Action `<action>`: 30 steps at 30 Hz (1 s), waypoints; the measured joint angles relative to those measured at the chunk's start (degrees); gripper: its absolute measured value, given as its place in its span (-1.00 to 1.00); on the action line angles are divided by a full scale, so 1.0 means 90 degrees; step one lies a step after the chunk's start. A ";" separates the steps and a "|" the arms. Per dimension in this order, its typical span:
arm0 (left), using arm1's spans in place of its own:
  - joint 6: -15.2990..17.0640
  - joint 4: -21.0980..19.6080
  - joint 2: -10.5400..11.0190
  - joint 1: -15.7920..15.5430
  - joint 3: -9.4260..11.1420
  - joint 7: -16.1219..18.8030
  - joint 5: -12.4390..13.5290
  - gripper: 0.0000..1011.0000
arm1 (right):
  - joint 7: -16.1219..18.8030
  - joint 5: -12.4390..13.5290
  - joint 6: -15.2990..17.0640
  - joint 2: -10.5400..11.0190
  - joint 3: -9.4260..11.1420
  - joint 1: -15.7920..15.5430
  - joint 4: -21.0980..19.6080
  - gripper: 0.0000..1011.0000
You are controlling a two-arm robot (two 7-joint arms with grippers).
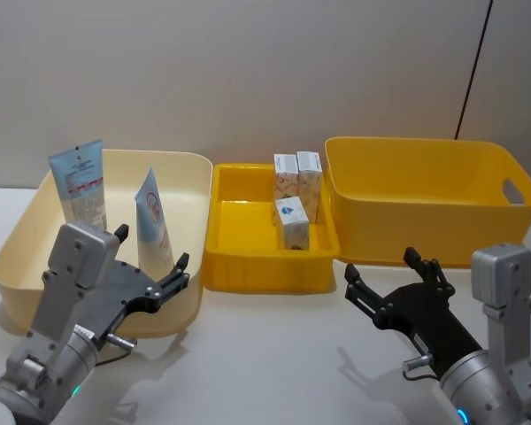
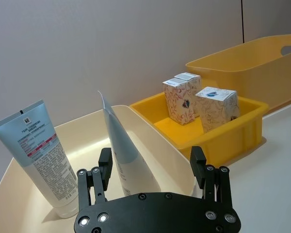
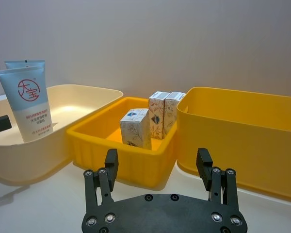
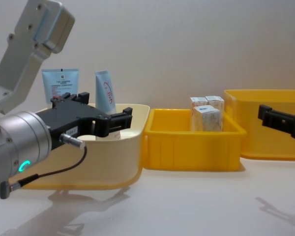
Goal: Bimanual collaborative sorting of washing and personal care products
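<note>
Head view | my left gripper wide open, empty, near tube — right gripper same, by yellow bin | tube likely soft, slick — pinch mid-body

Upright tubes in cream bin

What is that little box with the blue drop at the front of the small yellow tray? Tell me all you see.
The carton is small, white, cardboard by its look, with a blue drop near its top and pale swirly print below. It stands upright and closed on the floor of the shallow yellow tray, close before two similar cartons. The left tool and right tool are open, away from it.
</note>
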 joint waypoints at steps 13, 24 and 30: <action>0.0000 0.0000 0.0000 0.0000 0.0000 0.0000 0.0000 0.98 | 0.0000 0.0000 0.0000 0.0000 0.0000 0.0000 0.0000 0.98; 0.0000 0.0000 0.0000 0.0000 0.0000 0.0000 0.0000 0.98 | 0.0000 0.0000 0.0000 0.0000 0.0000 0.0000 0.0000 0.98; 0.0000 0.0000 0.0000 0.0000 0.0000 0.0000 0.0000 0.98 | 0.0000 0.0000 0.0000 0.0000 0.0000 0.0000 0.0000 0.98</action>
